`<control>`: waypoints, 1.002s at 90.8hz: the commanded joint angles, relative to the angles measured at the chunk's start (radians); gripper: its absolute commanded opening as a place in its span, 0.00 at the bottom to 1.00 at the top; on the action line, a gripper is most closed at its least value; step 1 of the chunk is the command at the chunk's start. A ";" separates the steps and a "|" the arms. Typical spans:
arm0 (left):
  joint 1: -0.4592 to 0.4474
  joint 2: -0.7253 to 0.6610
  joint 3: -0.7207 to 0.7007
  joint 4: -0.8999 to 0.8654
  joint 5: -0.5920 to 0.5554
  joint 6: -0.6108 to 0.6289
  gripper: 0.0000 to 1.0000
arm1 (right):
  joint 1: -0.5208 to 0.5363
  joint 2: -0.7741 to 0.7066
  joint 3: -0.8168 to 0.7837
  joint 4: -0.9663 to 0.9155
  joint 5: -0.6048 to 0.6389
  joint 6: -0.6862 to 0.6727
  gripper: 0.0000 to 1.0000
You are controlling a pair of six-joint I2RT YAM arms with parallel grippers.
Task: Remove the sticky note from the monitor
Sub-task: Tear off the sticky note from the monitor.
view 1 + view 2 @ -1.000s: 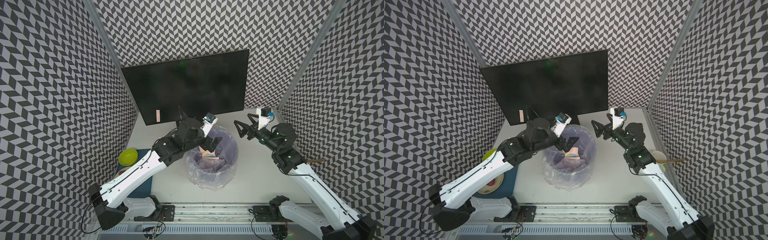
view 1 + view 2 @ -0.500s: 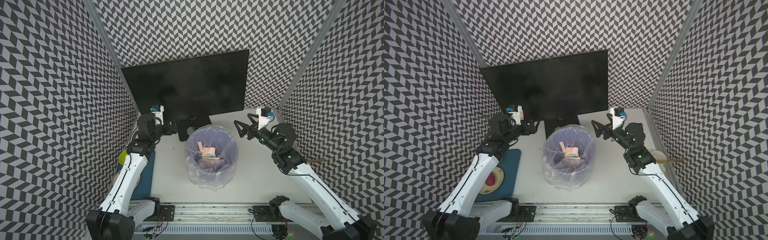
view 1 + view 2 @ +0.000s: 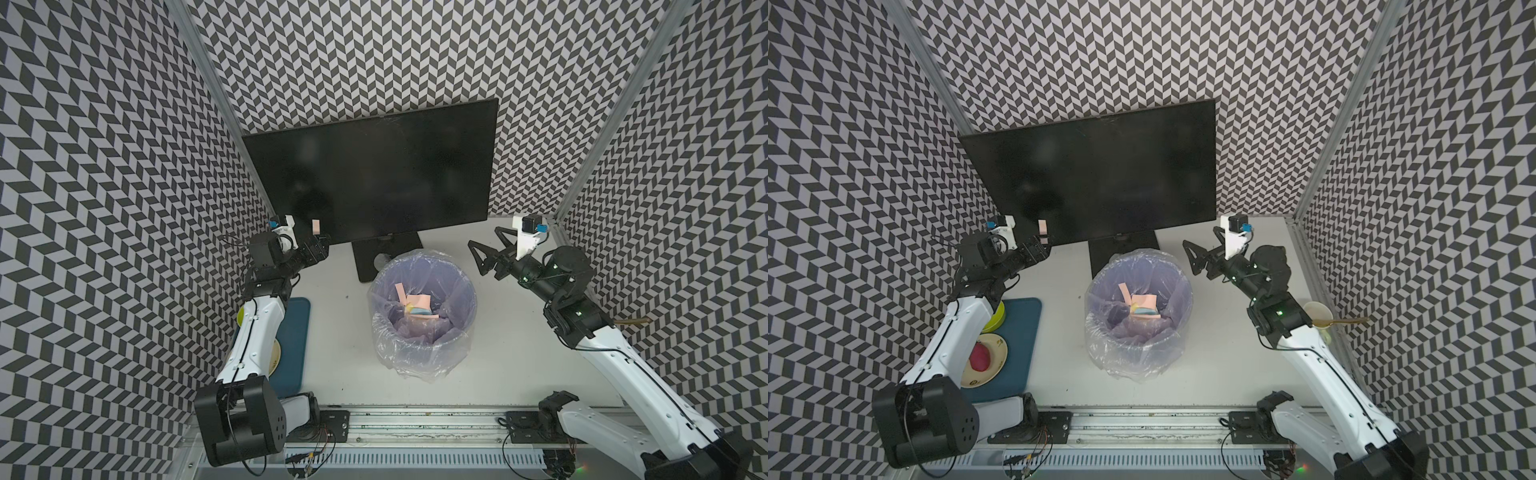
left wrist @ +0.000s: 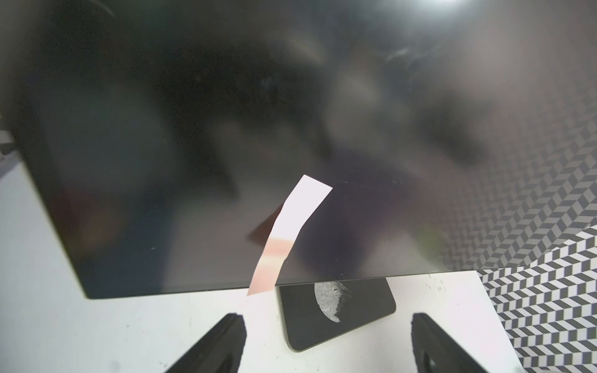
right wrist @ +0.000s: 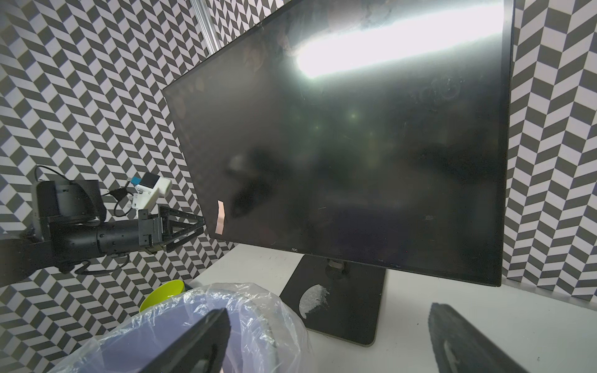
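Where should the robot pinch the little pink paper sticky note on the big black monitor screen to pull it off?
Best pinch the thin pink paper sticky note at its lower end, which seems to curl away from the flat black monitor near the bottom edge. Come from the front, where the open left gripper faces it, with one finger on each side of the strip.

White arms point(image 3: 253, 332), black joints point(image 3: 567, 266) (thin black cables point(image 3: 623, 353)), white camera mounts point(image 3: 525, 239)
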 commanded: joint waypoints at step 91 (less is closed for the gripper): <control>0.003 0.160 -0.004 0.221 0.058 -0.119 0.48 | -0.006 -0.024 -0.017 0.031 0.005 -0.014 0.99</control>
